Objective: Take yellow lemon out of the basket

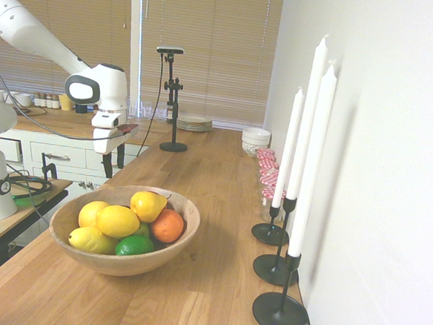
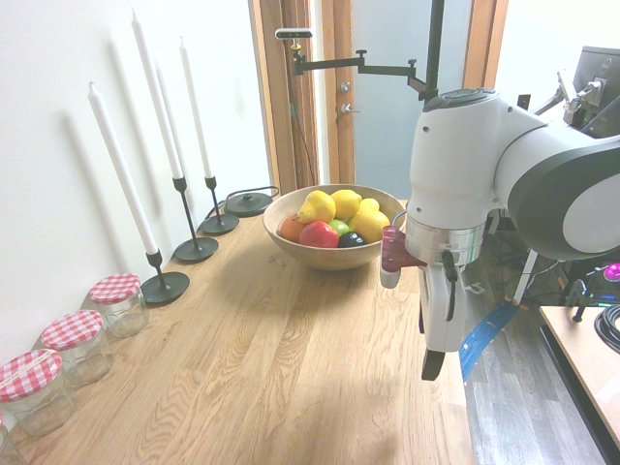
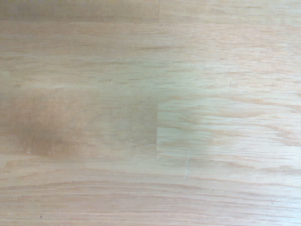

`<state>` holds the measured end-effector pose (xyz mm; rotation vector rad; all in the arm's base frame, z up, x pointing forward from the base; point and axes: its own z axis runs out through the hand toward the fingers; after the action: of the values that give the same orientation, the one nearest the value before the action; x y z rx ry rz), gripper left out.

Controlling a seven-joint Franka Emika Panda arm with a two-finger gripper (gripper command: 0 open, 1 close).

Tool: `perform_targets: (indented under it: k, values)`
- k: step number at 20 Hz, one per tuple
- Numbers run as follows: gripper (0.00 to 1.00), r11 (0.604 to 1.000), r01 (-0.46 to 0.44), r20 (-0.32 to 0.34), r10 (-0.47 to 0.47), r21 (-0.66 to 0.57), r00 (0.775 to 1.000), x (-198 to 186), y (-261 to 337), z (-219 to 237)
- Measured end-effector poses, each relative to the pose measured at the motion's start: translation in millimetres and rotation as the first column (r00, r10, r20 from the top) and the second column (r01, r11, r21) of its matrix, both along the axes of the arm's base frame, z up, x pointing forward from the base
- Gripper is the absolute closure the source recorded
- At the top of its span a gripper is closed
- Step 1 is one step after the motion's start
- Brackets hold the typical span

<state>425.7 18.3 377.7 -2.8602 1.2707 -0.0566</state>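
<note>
Wrist view: only bare countertop (image 3: 150, 113)

- Long light-oak wooden surface (image 1: 221, 207) running beside a white wall.
- Wide round light-brown wooden basket (image 1: 124, 260) stands on it.
- Black candle holders with tall white candles (image 1: 287, 271) line the wall side.
- Glass jars with red-checked lids (image 2: 68, 344) stand beside the candles.
- A stack of white plates (image 1: 194, 122) and white bowls (image 1: 256, 139) sit at the surface's window end.

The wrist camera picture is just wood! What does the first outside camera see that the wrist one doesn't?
Only the first exterior view shows the basket of fruit, the yellow lemon among it, the orange, the lime, the candles and the open gripper hanging apart from the basket. The wrist view shows nothing extra, only bare wood grain close up. Both show the wooden countertop.
</note>
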Motion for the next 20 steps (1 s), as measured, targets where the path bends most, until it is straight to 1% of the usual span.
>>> perform_targets:
  k: [4,7,14,20]
  values:
    - [0.00,1.000,-0.001,-0.002,0.001,-0.002,1.000,0.3,-0.3,-0.8]
    - [0.00,1.000,0.006,0.012,-0.006,-0.007,1.000,5.1,-4.9,5.6]
    - [0.00,0.999,0.046,0.061,-0.045,-0.009,0.997,31.8,-27.5,61.8]
    - [0.00,0.996,0.095,0.088,-0.094,0.001,0.992,47.8,-76.5,107.5]
